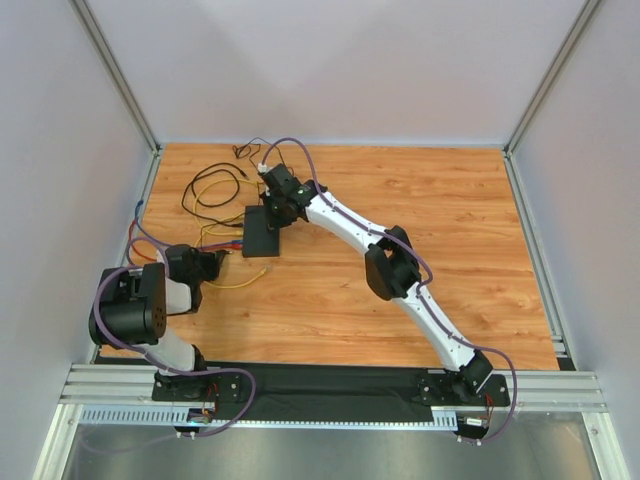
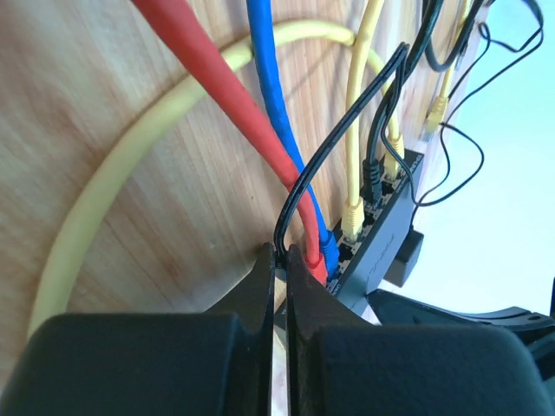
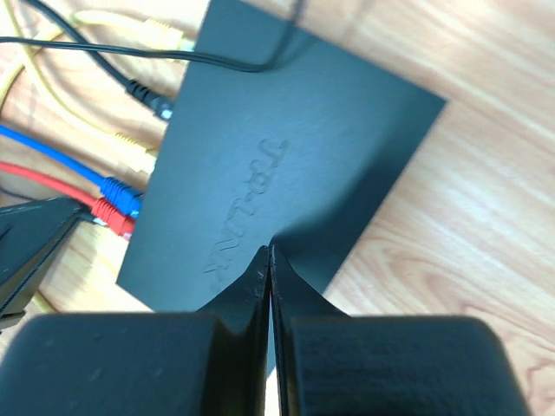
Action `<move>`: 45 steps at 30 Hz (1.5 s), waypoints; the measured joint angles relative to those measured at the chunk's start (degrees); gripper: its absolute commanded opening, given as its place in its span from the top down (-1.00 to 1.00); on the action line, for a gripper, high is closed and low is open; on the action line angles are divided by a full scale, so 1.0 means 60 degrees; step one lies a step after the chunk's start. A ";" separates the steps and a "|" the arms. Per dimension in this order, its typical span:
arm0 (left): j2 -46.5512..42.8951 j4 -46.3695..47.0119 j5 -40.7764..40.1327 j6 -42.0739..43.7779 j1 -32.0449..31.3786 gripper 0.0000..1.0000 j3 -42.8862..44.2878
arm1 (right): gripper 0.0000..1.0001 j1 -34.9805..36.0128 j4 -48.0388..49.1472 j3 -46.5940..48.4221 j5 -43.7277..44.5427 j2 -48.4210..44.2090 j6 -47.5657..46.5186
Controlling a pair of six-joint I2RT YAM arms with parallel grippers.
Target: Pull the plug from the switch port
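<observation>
Left wrist view: left hand (image 2: 279, 258) clenched, gripping a thin black wire, just beside the red plug (image 2: 317, 265) seated in the switch (image 2: 386, 234). Right hand (image 3: 269, 253), clenched too, presses the switch onto the worktop (image 3: 468, 217).

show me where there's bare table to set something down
Bare wood: the table's far right, between the right arm and the right wall; also the near middle, between the left arm and the right arm, on the black box's near side. Left of the box is crowded with cables.
</observation>
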 measured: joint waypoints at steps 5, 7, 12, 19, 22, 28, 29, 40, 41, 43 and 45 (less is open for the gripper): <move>-0.0087 0.0109 -0.0113 0.0106 0.0029 1.00 -0.0076 | 1.00 -0.0095 0.0000 0.0007 0.0040 0.0000 -0.0004; -0.0251 0.0044 -0.0073 0.0233 0.0018 1.00 -0.0066 | 0.99 -0.0095 0.0004 0.0007 0.0033 0.0000 -0.0033; -0.2131 -0.1665 -0.0200 0.1111 -0.0313 1.00 0.0393 | 0.87 -0.0117 0.0025 0.0004 -0.0076 0.0000 -0.0087; -0.3920 -0.4131 -0.0095 0.3031 -0.0747 1.00 0.2750 | 0.60 -0.0248 0.1242 -0.1865 -0.0780 -0.0936 -0.0182; -0.3694 -0.4969 0.0248 0.3880 -0.0914 1.00 0.4080 | 0.51 -0.0313 0.1650 -0.2845 -0.0805 -0.1515 -0.0295; -0.1982 -0.6200 0.1071 0.5275 -0.1905 1.00 0.6874 | -0.05 -0.0831 0.2914 -0.6262 -0.0106 -0.3384 -0.0514; -0.1636 -0.6339 0.1144 0.5482 -0.2157 1.00 0.7286 | -0.13 -0.0984 0.3020 -0.6739 0.0066 -0.3708 -0.0554; 0.3166 -0.8360 0.1861 0.6688 -0.4809 1.00 1.2050 | -0.64 -0.3246 0.4765 -0.9107 0.2911 -0.6415 -0.1177; 0.3501 -0.8561 0.1861 0.6728 -0.4932 1.00 1.2407 | -0.64 -0.3391 0.4823 -0.9162 0.2936 -0.6422 -0.1104; 0.4197 -0.9114 0.1843 0.6808 -0.5206 1.00 1.3176 | -0.64 -0.3650 0.4969 -0.9413 0.2903 -0.6426 -0.0936; 0.4670 -0.9573 0.1759 0.6863 -0.5402 0.98 1.3653 | -0.64 -0.3869 0.4969 -0.9694 0.2809 -0.6430 -0.0780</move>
